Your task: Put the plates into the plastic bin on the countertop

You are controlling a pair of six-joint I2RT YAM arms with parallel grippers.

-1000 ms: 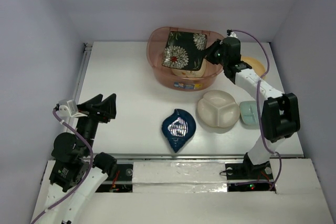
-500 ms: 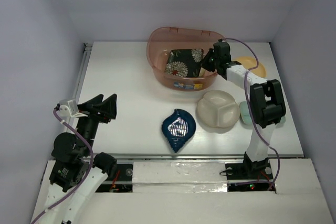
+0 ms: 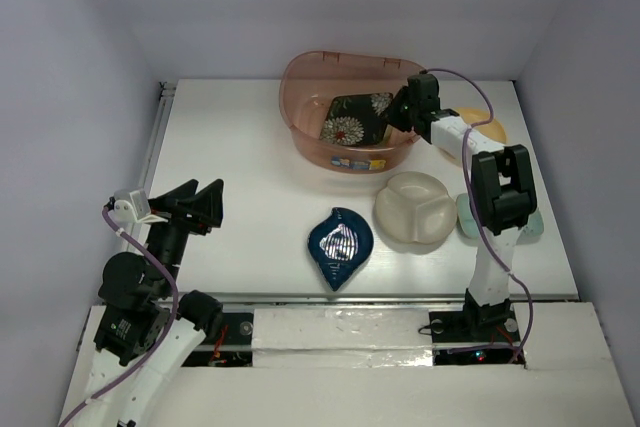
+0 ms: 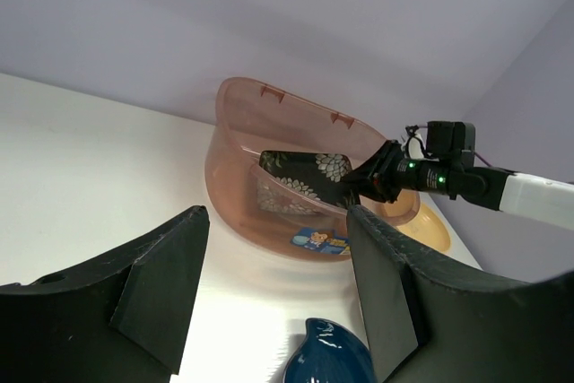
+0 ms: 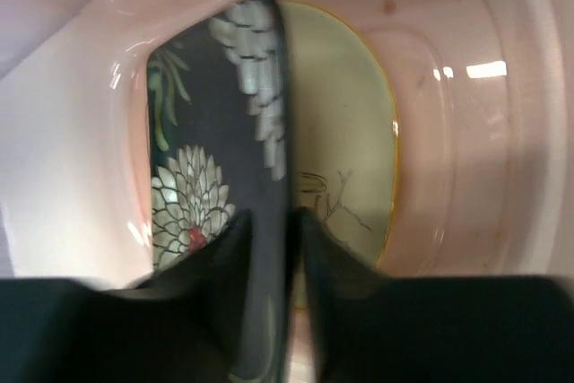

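My right gripper (image 3: 400,113) is shut on the rim of the black square floral plate (image 3: 352,117), holding it low inside the pinkish plastic bin (image 3: 300,132). In the right wrist view the floral plate (image 5: 215,168) sits edge-on between my fingers, with the cream round plate (image 5: 345,159) lying on the bin floor beside it. The blue leaf plate (image 3: 340,245), white three-section plate (image 3: 412,209), pale green plate (image 3: 530,229) and yellow plate (image 3: 492,127) rest on the countertop (image 3: 240,167). My left gripper (image 3: 197,203) is open and empty at the near left.
A metal rail (image 3: 156,147) runs along the countertop's left edge. Purple walls enclose the back and sides. The right arm (image 3: 490,177) reaches over the green and yellow plates.
My right gripper has lowered the floral plate from above the bin's rim down into the bin, tilting it flatter. The left arm has not moved.
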